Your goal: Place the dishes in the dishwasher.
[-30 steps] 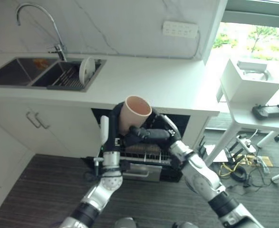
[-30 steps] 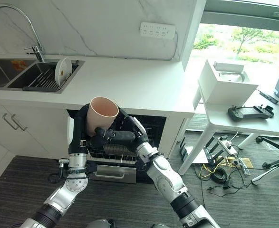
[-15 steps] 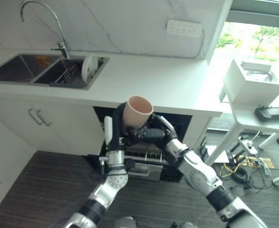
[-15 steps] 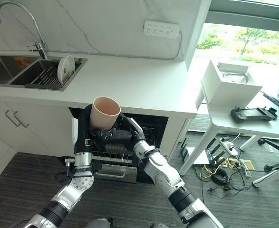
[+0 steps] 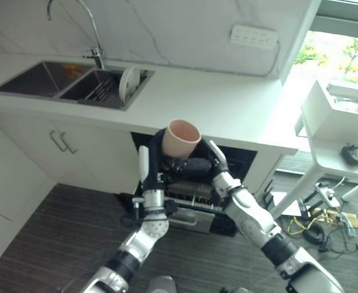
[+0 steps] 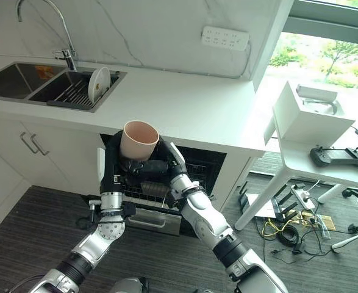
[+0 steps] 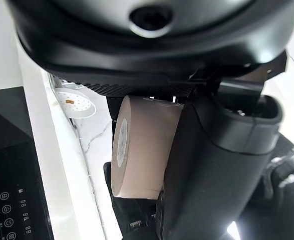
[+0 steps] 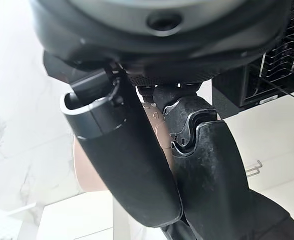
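A pinkish-beige cup [image 5: 182, 137] stands upright, mouth up, in the air in front of the open dishwasher [image 5: 194, 192] under the counter. My left hand [image 5: 155, 152] has its fingers curled round the cup's near side; the left wrist view has the cup [image 7: 141, 145] lying against that hand [image 7: 214, 170]. My right hand [image 5: 197, 166] comes in from the right with its fingers wrapped across the cup's base, close against the left hand. The cup's wall [image 8: 86, 172] shows behind those right fingers [image 8: 134, 170]. One white plate [image 5: 128, 82] stands on edge in the sink rack.
The white counter [image 5: 227, 110] overhangs the dishwasher's dark opening and its wire rack. A double sink [image 5: 44, 76] with a faucet [image 5: 93, 36] lies at the far left. A white side table [image 5: 337, 119] with a box stands right, with cables [image 5: 316, 220] on the floor.
The camera has shifted, so the whole scene sits further right and slightly higher. Both hands stay on the cup, which keeps its place before the dishwasher opening.
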Controlling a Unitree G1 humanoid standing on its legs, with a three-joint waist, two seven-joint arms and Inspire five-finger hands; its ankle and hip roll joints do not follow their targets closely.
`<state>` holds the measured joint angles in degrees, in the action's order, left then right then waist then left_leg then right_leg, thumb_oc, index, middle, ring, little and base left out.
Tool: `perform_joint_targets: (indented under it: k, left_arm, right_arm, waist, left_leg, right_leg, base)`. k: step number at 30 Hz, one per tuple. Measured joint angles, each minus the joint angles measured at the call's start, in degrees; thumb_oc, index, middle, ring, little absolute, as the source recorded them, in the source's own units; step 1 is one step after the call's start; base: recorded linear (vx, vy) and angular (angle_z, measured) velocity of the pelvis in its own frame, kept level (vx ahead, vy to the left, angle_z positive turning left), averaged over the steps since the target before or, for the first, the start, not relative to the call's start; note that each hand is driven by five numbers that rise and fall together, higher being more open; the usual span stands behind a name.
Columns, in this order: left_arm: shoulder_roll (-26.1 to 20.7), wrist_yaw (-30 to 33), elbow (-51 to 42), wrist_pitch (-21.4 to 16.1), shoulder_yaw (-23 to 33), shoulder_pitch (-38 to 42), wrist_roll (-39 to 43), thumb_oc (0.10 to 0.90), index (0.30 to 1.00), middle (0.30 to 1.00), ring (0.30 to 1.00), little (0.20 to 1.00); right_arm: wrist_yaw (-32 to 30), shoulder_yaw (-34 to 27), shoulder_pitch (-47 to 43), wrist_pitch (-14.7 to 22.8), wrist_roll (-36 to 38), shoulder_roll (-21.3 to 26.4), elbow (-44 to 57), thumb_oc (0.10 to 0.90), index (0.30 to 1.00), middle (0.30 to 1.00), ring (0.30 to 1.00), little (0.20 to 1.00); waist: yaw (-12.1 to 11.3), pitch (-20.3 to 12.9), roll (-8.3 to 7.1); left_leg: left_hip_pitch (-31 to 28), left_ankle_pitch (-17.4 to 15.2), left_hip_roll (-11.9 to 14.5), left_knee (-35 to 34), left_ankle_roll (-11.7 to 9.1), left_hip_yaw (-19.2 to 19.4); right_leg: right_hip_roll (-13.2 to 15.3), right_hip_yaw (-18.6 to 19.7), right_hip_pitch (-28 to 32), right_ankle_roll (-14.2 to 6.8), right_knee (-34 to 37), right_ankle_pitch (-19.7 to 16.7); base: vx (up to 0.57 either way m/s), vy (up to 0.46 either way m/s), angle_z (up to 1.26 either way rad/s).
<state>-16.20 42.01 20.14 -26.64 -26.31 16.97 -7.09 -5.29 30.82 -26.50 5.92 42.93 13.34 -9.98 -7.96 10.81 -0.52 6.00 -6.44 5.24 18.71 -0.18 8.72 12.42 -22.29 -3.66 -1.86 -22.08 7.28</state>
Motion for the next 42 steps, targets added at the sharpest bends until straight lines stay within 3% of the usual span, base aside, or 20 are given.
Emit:
perform_joint_targets:
  k: [7,8,9,10,16,24,31,32,33,34,37,42]
  left_arm:
    - [0.7,-2.3,0.0,-0.3,0.1,0.0,2.8,0.400,0.300,0.300,0.300,0.300]
    - [0.7,-2.7,0.0,-0.5,0.0,0.0,3.7,0.400,0.300,0.300,0.300,0.300]
    - [0.8,-3.3,0.0,-0.7,0.0,0.0,4.8,0.400,0.300,0.300,0.300,0.300]
    - [0.9,-3.7,0.0,-0.7,0.2,0.1,4.9,0.400,0.300,0.300,0.300,0.300]
    - [1.7,-5.8,-0.1,0.0,-0.1,0.9,7.7,0.400,0.300,0.300,0.300,0.300]
    - [1.4,-9.1,0.0,0.5,0.2,1.3,9.7,0.400,0.300,0.300,0.300,0.300]
    - [-1.0,-18.0,0.0,2.4,0.9,3.7,14.1,0.400,0.300,0.300,0.300,0.300]
    - [-1.1,-19.5,0.0,2.8,1.0,4.0,15.4,0.516,0.474,0.474,0.474,0.474]
    - [-1.2,-20.8,0.0,3.0,1.2,4.2,16.2,0.718,0.778,0.778,0.778,0.778]
    - [-2.2,-24.0,0.0,3.8,1.3,4.6,18.4,0.800,0.900,0.900,0.900,0.900]
    - [-5.3,-37.4,-0.7,5.3,1.3,4.5,22.8,0.800,0.900,0.900,0.900,0.900]
    - [-7.8,-49.2,-4.2,10.4,1.5,3.6,27.9,0.800,0.900,0.900,0.900,0.900]
  right_arm:
    - [-0.1,0.0,0.0,0.3,0.0,-0.1,0.0,0.800,0.900,0.900,0.900,0.900]
    - [-0.1,0.0,0.0,0.6,0.0,-0.1,0.0,0.717,0.775,0.775,0.775,0.775]
    - [0.0,0.0,0.0,1.1,-0.2,-0.1,0.0,0.580,0.571,0.571,0.571,0.571]
    - [0.0,0.0,0.0,1.4,-0.3,0.0,0.0,0.405,0.307,0.307,0.307,0.307]
    - [-0.8,0.0,-0.5,3.3,-5.8,0.7,-2.3,0.400,0.300,0.300,0.300,0.300]
    - [-0.9,0.1,-0.6,4.8,-6.7,0.6,-3.8,0.400,0.300,0.300,0.300,0.300]
    - [-1.3,-0.7,-0.5,5.0,-5.6,0.9,-4.3,0.400,0.300,0.300,0.300,0.300]
    - [-1.4,-0.8,-0.5,5.0,-5.5,1.1,-4.3,0.400,0.300,0.300,0.300,0.300]
    - [-1.4,-0.9,-0.5,5.0,-5.3,1.3,-4.3,0.400,0.300,0.300,0.300,0.300]
    - [-1.4,-0.9,-0.3,5.0,-4.4,1.8,-4.3,0.400,0.300,0.300,0.300,0.300]
    - [-1.2,-2.0,1.8,5.7,-1.6,3.8,-4.3,0.400,0.300,0.300,0.300,0.300]
    - [0.1,-3.6,4.8,7.0,0.1,5.3,-4.3,0.400,0.300,0.300,0.300,0.300]
  waist:
    - [-0.3,0.4,0.39]
    - [-0.4,0.4,0.38]
    - [-0.6,0.4,0.38]
    - [-0.8,0.4,0.36]
    - [-1.7,0.6,0.14]
    - [-1.7,1.5,-0.16]
    - [-1.5,1.8,0.33]
    - [-1.5,1.9,0.64]
    - [-1.5,2.1,0.93]
    - [-1.5,2.3,1.20]
    - [-1.4,2.5,1.61]
    - [-1.3,2.8,2.61]
  left_leg:
    - [0.0,0.0,-0.6,-0.1,0.1,-1.2]
    - [0.0,0.0,-0.6,-0.1,0.1,-1.3]
    - [0.0,0.0,-0.6,-0.1,0.1,-1.4]
    - [0.0,0.0,-0.6,-0.1,0.1,-1.4]
    - [0.5,0.0,-0.7,-0.2,0.0,-2.2]
    - [0.8,0.1,-1.2,-0.6,-0.1,-3.4]
    - [0.8,0.8,-2.2,-1.2,0.2,-3.3]
    - [0.8,0.9,-2.3,-1.2,0.3,-3.3]
    - [0.8,0.9,-2.5,-1.2,0.3,-3.3]
    - [0.8,0.9,-2.7,-1.3,0.4,-3.3]
    - [0.6,1.2,-3.2,-1.9,0.8,-3.2]
    - [0.6,1.3,-3.8,-2.1,1.0,-3.2]
  right_leg:
    - [0.2,-0.3,0.8,-0.1,0.2,0.3]
    - [0.2,-0.4,0.9,-0.1,0.2,0.3]
    - [0.2,-0.4,1.0,-0.1,0.2,0.4]
    - [0.2,-0.5,1.0,-0.1,0.3,0.4]
    - [0.2,-1.2,1.3,-0.2,0.5,0.4]
    - [0.3,-1.8,2.1,-0.2,1.4,0.4]
    - [1.1,-1.7,2.7,-0.3,1.8,0.5]
    - [1.2,-1.7,2.8,-0.3,1.8,0.5]
    - [1.3,-1.7,2.9,-0.4,1.9,0.5]
    - [1.5,-1.7,2.9,-0.4,1.9,0.5]
    - [2.0,-1.7,3.1,-0.4,1.9,0.5]
    - [2.4,-1.7,3.7,-0.8,2.6,0.2]
  base:
    - [0.02,-0.003,0.10]
    - [0.02,-0.012,0.08]
    - [0.02,-0.015,0.05]
    - [0.01,-0.017,0.03]
    - [0.01,-0.011,0.07]
    - [0.02,-0.008,0.10]
    - [0.02,0.015,0.12]
    - [0.02,0.034,0.09]
    - [0.03,0.053,0.09]
    - [0.02,0.046,0.07]
    - [0.01,0.041,0.12]
    - [0.01,0.024,0.09]
